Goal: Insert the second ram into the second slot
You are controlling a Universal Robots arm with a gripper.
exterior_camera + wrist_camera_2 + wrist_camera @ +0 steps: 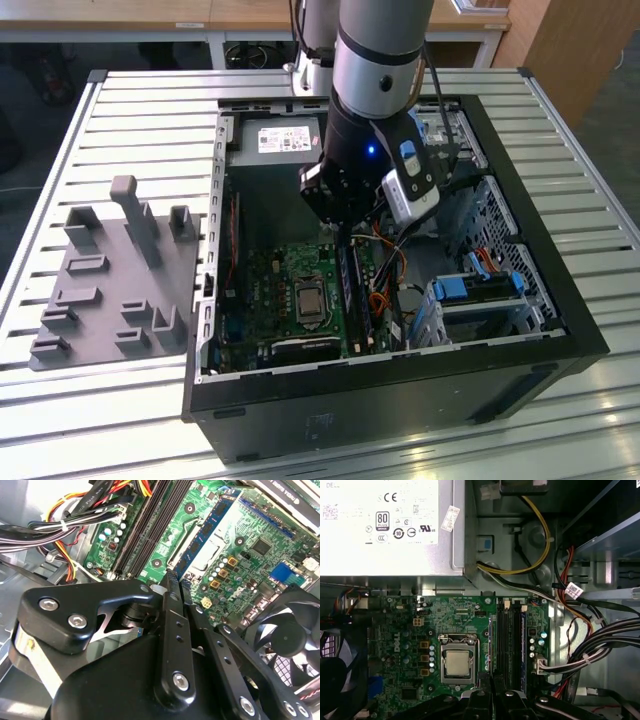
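The pincer [175, 582] was pinched almost shut on one end of the second ram [207, 532]. The stick hung over the motherboard [252, 527], just beside the black slots [150, 525], apparently not yet seated. The first wrist view showed a blue strip [523, 645] in the outermost slot, probably a stick already in place. The exterior view showed the case [400, 400] on the worktop [120, 100].

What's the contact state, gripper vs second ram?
Touching. The second wrist view shows the second ram with its near end pinched between the fingers of the gripper, no gap.
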